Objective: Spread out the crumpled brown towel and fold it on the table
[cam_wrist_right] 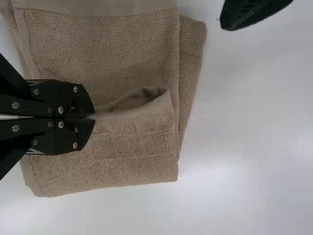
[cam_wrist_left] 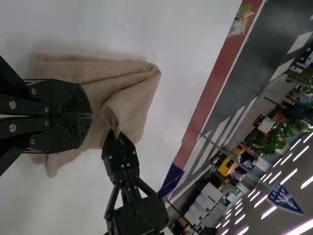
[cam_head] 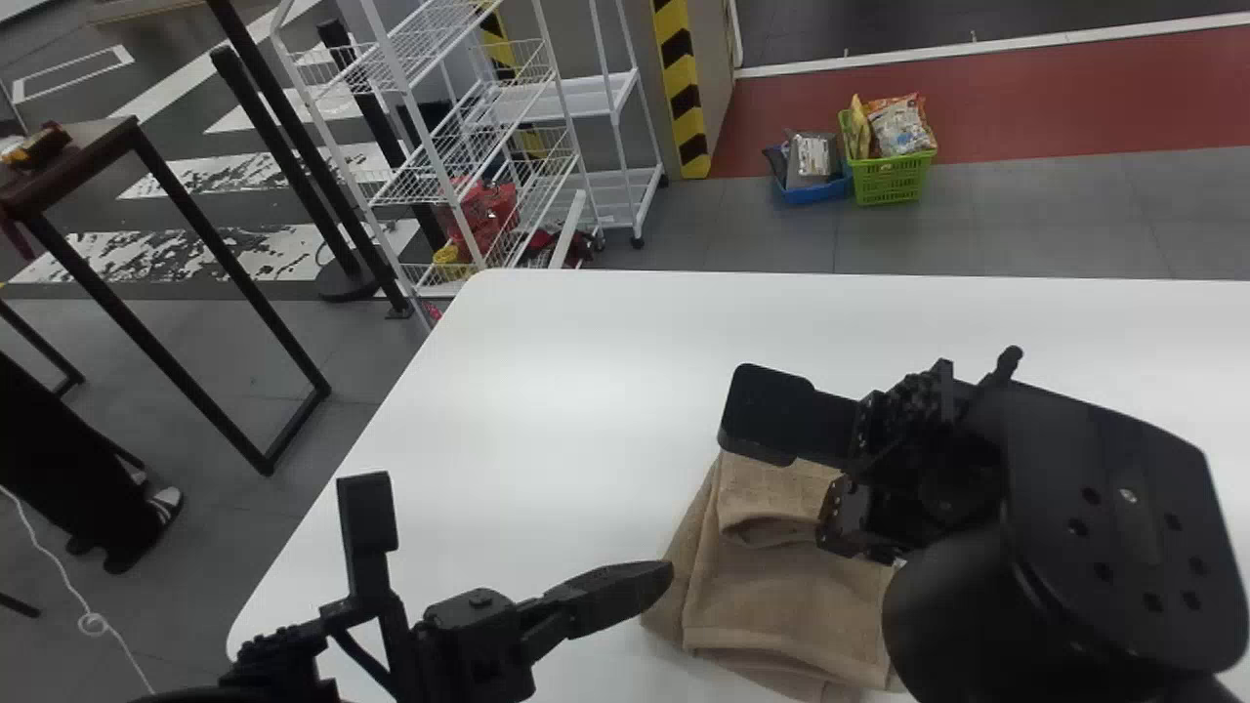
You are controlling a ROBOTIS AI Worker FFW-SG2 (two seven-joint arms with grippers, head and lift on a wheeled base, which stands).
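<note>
The brown towel (cam_head: 781, 610) lies on the white table in folded layers, one flap doubled over at its far end. My right gripper (cam_head: 852, 517) is over the towel's right part in the head view. In the right wrist view the same gripper (cam_wrist_right: 92, 117) is shut on the edge of the upper flap of the towel (cam_wrist_right: 127, 152), beside an open fold. My left gripper (cam_head: 669, 574) points in at the towel's left edge; in the left wrist view this gripper (cam_wrist_left: 90, 115) is shut above the towel (cam_wrist_left: 132, 103), apparently holding nothing.
The table (cam_head: 547, 391) extends beyond the towel to its far and left edges. On the floor past it stand a white wire rack (cam_head: 576, 107), a green basket (cam_head: 894, 181) and a blue basket (cam_head: 815, 193). A dark-framed table (cam_head: 88, 161) is farther left.
</note>
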